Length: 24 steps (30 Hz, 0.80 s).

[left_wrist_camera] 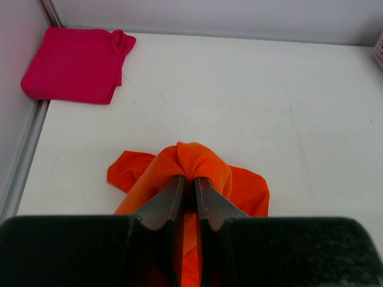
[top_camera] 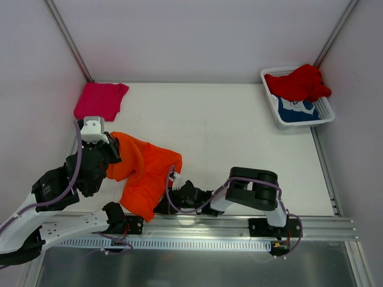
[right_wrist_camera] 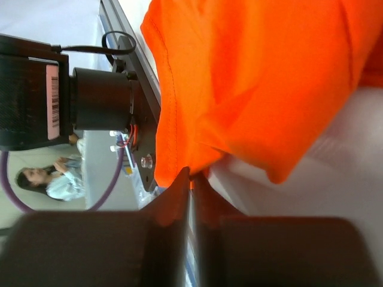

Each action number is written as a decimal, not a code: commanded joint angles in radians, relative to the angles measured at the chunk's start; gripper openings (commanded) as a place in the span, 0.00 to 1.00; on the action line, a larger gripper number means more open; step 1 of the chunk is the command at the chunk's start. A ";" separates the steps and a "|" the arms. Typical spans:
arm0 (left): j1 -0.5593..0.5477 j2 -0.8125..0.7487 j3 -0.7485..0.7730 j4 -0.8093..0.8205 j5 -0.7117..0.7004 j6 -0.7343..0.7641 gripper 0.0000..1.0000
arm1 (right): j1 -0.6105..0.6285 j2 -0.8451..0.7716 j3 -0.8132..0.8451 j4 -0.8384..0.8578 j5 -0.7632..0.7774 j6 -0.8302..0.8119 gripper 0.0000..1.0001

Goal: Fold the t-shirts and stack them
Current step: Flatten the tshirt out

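A bright orange t-shirt [top_camera: 143,173] lies crumpled near the front left of the table, partly lifted. My left gripper [top_camera: 114,150] is shut on a bunched fold of it; in the left wrist view the cloth [left_wrist_camera: 200,164] bulges over the closed fingertips of the left gripper [left_wrist_camera: 188,182]. My right gripper [top_camera: 167,197] is shut on the shirt's near hem, and its wrist view shows the right gripper [right_wrist_camera: 191,176] pinching the orange edge [right_wrist_camera: 257,78]. A magenta-pink t-shirt [top_camera: 100,100] lies folded at the back left [left_wrist_camera: 75,66]. A red t-shirt [top_camera: 299,82] and a blue one [top_camera: 296,111] sit in the basket.
The white lattice basket [top_camera: 326,116] stands at the back right corner. A metal rail [top_camera: 209,230] runs along the near edge by the arm bases. The left arm's black base [right_wrist_camera: 36,95] is close beside the right gripper. Walls close the left, back and right.
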 commanded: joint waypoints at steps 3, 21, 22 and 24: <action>-0.005 0.005 -0.002 0.019 -0.021 0.004 0.00 | 0.003 -0.006 0.009 0.033 -0.006 0.007 0.00; -0.005 0.011 0.051 0.021 0.012 0.023 0.00 | -0.072 -0.841 -0.037 -0.751 0.322 -0.453 0.00; -0.005 0.017 0.059 0.022 0.017 0.026 0.00 | -0.074 -0.908 -0.026 -0.822 0.357 -0.472 0.00; -0.005 0.029 0.087 0.021 0.038 0.036 0.00 | -0.080 -0.973 0.004 -0.886 0.388 -0.521 0.00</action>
